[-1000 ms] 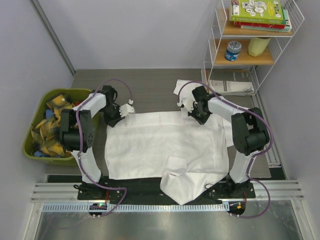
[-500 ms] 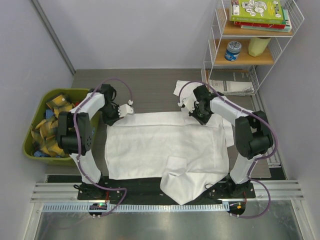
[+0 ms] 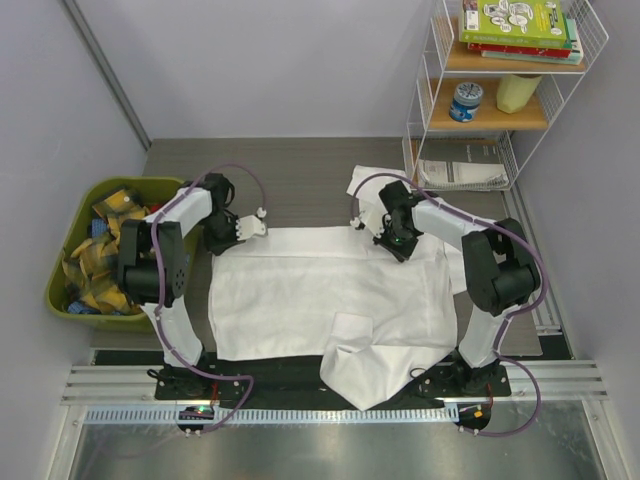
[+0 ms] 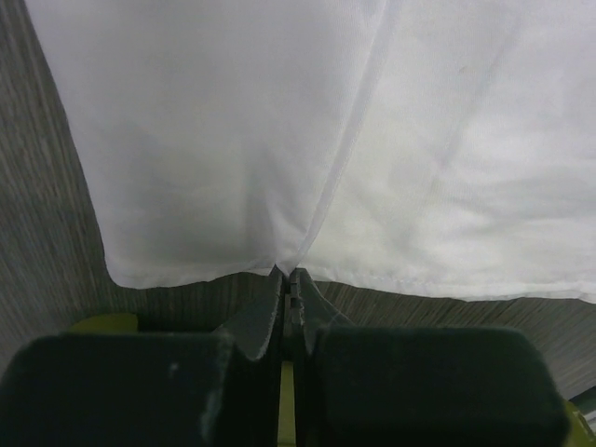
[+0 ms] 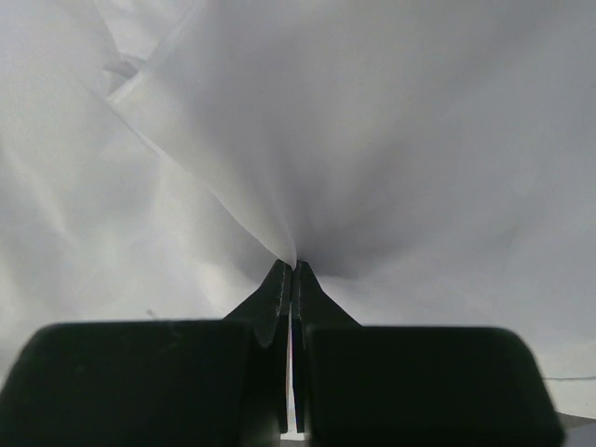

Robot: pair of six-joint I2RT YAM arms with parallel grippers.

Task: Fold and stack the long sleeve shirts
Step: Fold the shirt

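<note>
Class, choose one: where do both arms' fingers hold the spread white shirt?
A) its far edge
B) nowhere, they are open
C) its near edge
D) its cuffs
A: the left fingers and right fingers are each shut on the shirt at its far edge.

Overhead view bright, evenly and softly lit from above, sharp edge to edge; mild sheen on the metal sheet (image 3: 320,450) at the near edge. Wrist views dimmer and flat: white shirt (image 4: 372,140) reads grey with a soft shadow at the pinch, and the black fingers (image 4: 265,317) near the lens are blurred.
</note>
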